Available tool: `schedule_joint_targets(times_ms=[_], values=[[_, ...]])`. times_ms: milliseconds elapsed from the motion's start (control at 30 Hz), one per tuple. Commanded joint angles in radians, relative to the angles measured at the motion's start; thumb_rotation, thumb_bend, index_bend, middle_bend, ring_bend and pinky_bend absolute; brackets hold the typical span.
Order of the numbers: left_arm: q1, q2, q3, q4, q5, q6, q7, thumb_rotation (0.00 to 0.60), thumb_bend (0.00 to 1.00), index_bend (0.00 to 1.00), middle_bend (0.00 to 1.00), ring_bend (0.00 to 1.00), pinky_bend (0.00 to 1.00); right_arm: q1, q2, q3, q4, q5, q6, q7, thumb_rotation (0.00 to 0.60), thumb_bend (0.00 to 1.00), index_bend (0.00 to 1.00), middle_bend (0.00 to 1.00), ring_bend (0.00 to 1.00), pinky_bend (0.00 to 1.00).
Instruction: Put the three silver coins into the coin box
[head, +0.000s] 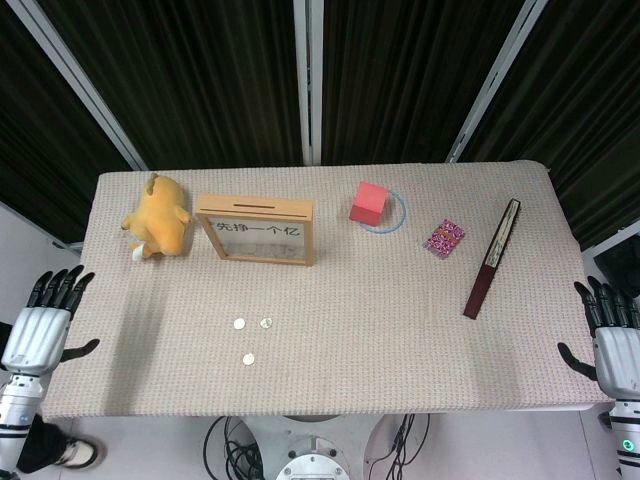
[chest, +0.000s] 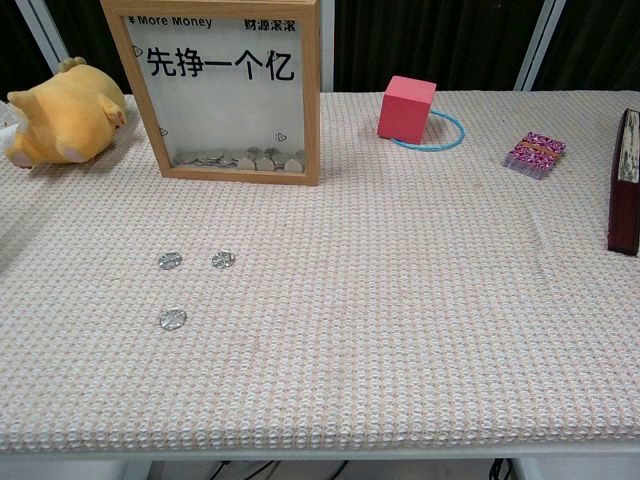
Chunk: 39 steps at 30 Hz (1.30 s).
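Dark curtain panels back a table (head: 420, 330) covered in a beige woven cloth. Three silver coins lie flat in a loose triangle near the front left: coin one (chest: 169, 260), coin two (chest: 223, 259) and coin three (chest: 172, 318), each apart from the others. The coin box (head: 256, 229), wood-framed with a glass front, stands upright behind them, well apart, with its slot on the top edge.

Left hand (head: 42, 325) and right hand (head: 612, 338) hang off the table's side edges, fingers spread, holding nothing. No coin has been lifted yet.

Risks, in my judgement: flat coins on a textured weave give the fingers little edge to catch (a coin may skid or flip), and a narrow slot invites a missed drop behind the frame.

Only the head view shows the hands and the slot. Only the chest view shows coins already heaped inside the box.
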Motion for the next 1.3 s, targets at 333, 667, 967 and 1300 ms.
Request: schedule_joint_targets(times_ms=[333,667,967,1300], values=[[-0.004,-0.001,0.006,-0.013,0.029,0.005,0.015,0.600,0.03,0.06,0.00,0.00,0.00,-0.005,-0.002,-0.004,0.002,0.002,-0.002,0.008,0.600,0.17,0.00,0.00,0.00,0.00],[-0.038,-0.027,0.025,-0.049,0.126,0.004,0.031,0.600,0.03,0.07,0.04,0.00,0.00,-0.005,0.007,0.001,-0.021,0.009,-0.002,-0.003,0.600,0.17,0.00,0.00,0.00,0.00],[-0.122,-0.137,0.080,-0.032,0.276,-0.079,-0.005,0.600,0.03,0.14,0.10,0.00,0.07,-0.007,0.008,0.000,-0.020,0.016,-0.008,0.003,0.600,0.17,0.00,0.00,0.00,0.00],[-0.216,-0.322,0.093,0.042,0.317,-0.201,0.019,0.600,0.03,0.17,0.10,0.00,0.07,-0.024,0.020,-0.002,-0.022,0.022,0.008,0.018,0.600,0.17,0.00,0.00,0.00,0.00]])
